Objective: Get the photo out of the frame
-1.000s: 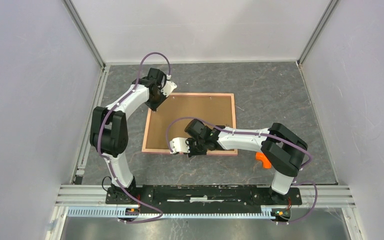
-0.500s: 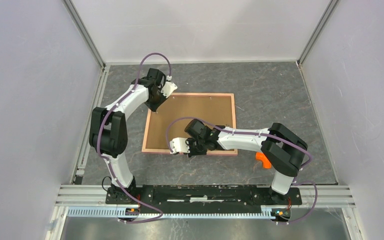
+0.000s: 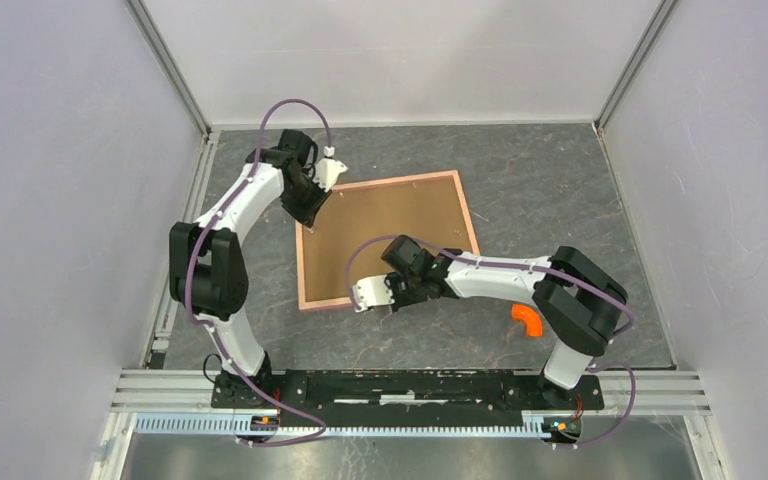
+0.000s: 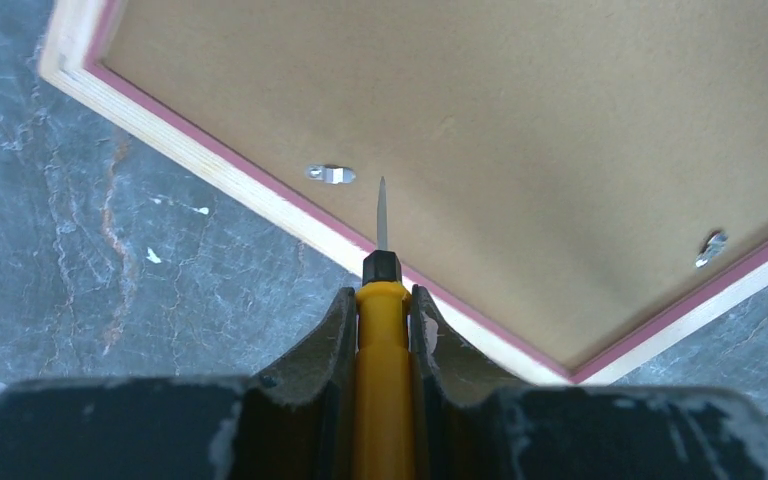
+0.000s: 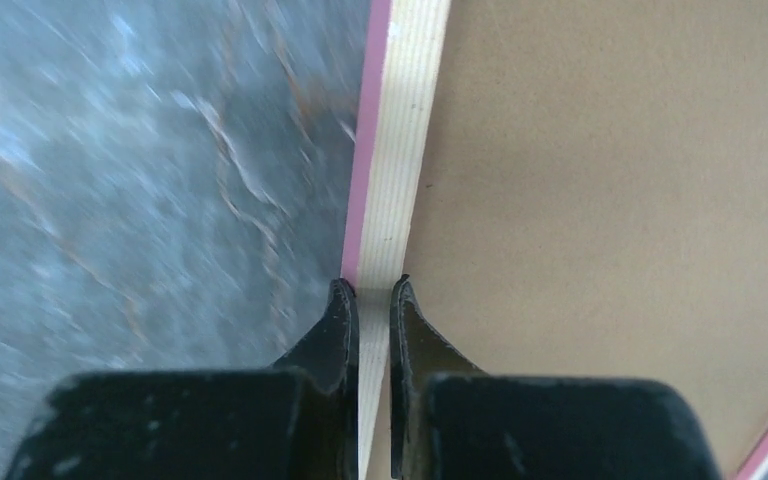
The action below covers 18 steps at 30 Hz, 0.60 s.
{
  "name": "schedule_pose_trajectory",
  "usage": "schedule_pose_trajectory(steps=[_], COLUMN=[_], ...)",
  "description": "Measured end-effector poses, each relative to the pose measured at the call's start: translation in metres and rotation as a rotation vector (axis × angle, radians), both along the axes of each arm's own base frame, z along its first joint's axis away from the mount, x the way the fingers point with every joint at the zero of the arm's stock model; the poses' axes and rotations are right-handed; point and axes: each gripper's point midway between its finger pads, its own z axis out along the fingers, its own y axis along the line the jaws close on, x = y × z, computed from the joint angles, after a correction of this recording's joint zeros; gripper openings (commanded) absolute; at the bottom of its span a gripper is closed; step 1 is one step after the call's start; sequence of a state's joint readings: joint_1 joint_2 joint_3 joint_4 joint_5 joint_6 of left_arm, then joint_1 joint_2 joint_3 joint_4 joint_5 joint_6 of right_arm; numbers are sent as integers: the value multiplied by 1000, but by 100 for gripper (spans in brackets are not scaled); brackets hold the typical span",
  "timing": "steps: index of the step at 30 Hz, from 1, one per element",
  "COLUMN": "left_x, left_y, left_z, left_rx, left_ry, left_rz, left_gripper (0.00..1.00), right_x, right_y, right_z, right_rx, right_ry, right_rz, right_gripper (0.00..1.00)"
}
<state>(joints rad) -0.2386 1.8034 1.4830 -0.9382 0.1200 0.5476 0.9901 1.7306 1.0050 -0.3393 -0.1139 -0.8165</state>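
Observation:
The frame (image 3: 400,220) lies face down on the grey floor, brown fibreboard back up, pink rim around it. The photo is hidden beneath the back. My left gripper (image 3: 310,212) is at the frame's far left corner, shut on a yellow screwdriver (image 4: 382,340). Its blade tip is just right of a small metal tab (image 4: 331,174) on the back (image 4: 560,130). A second tab (image 4: 712,247) sits by the right rim. My right gripper (image 3: 390,298) is shut on the frame's near rim (image 5: 400,150), one finger on each side of it (image 5: 370,290).
A small orange piece (image 3: 527,319) lies on the floor on the near side of the right arm's forearm. White walls and metal rails enclose the floor on the left, far and right sides. The arm bases stand on the near rail.
The frame has turned counter-clockwise, its far right corner swinging away, with the right gripper still on the near rim. The left arm has shifted slightly left with the screwdriver.

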Motion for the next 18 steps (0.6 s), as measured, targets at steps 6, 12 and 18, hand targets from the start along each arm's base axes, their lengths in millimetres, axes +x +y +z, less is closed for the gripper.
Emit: schedule_pose_trajectory(steps=[6,12,18], left_x=[4,5,10], left_y=[7,10,26], left_z=[9,22,41], left_rx=[-48,-93,-162], left_ry=[-12,-40,-99], left_rz=[51,87,175], left_gripper=[2,2,2], right_x=[47,102,158], right_y=[-52,-107,-121], right_z=[-2,3,35], right_rx=[-140,-241,-165], right_ry=[-108,-121,-99], right_rz=[-19,-161,-353], right_gripper=[42,51,63])
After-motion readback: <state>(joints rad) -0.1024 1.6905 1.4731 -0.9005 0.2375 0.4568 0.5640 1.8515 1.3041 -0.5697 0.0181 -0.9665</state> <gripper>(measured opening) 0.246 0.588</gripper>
